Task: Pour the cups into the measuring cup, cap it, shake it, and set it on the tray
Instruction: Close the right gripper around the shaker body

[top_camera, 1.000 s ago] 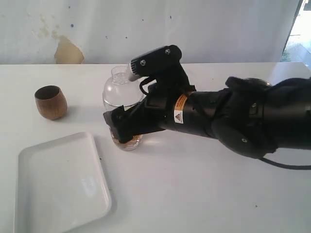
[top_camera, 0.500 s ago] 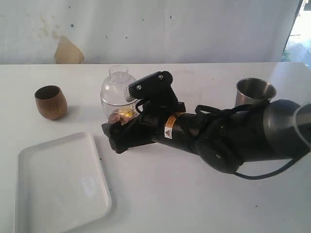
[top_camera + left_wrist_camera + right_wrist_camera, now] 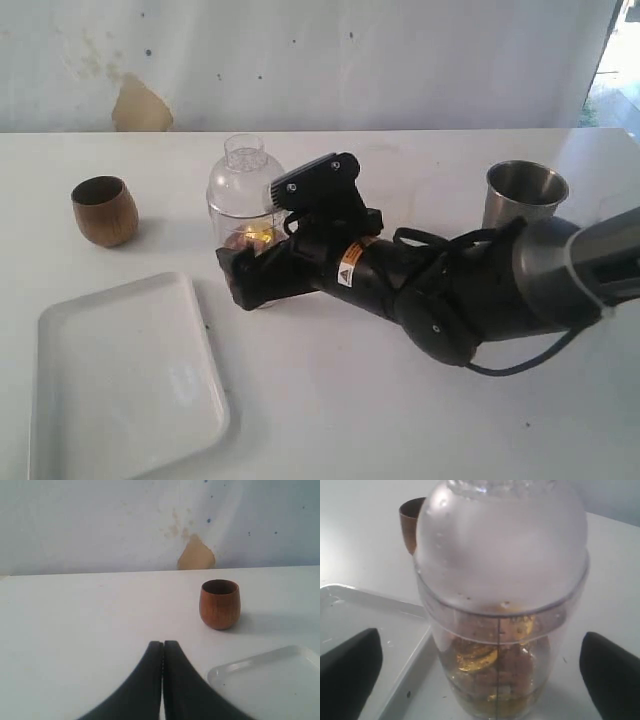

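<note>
Tray (image 3: 120, 385): white, flat, nearest on the surface (image 3: 400, 420); left pincer (image 3: 162, 647): fingers pressed together, holding nothing, near a tray corner; measuring cup (image 3: 242, 235): just beyond the tray's far right corner, clear cylinder, dark line up one side, yellow-brown contents at the bottom; upright, long axis vertical; cap (image 3: 240, 180): misted dome seated on top, neck pointing up; right pincer (image 3: 480, 637): spread wide, flanking the cylinder's base, clear of its walls; wooden cup (image 3: 104, 210): farther left; steel tumbler (image 3: 525, 195): farther right.
</note>
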`<state>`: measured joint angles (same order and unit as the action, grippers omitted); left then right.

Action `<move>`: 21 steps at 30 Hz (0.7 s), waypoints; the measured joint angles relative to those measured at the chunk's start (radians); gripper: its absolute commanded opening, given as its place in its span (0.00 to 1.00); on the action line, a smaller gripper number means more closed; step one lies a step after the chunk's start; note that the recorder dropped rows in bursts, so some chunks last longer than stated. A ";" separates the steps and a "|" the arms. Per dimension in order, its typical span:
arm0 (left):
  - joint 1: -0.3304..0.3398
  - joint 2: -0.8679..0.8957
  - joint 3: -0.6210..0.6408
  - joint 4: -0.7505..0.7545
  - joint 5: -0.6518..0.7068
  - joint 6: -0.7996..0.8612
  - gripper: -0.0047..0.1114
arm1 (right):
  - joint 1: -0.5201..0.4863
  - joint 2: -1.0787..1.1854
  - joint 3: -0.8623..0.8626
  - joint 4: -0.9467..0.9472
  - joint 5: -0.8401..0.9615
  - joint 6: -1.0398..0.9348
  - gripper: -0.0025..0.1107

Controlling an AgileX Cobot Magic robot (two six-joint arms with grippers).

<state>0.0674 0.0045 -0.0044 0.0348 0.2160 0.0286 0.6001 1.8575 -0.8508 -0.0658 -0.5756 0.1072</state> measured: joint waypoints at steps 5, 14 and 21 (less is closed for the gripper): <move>0.000 0.000 0.000 0.000 0.000 0.000 0.05 | 0.000 0.070 0.000 0.120 -0.114 -0.061 0.95; 0.000 0.000 0.000 0.000 0.000 0.000 0.05 | 0.000 0.176 -0.016 0.209 -0.220 -0.074 0.95; 0.000 0.000 0.000 0.000 0.000 0.000 0.05 | 0.000 0.231 -0.079 0.196 -0.225 -0.075 0.95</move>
<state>0.0674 0.0045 -0.0044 0.0348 0.2160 0.0286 0.6001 2.0885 -0.9296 0.1297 -0.8010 0.0320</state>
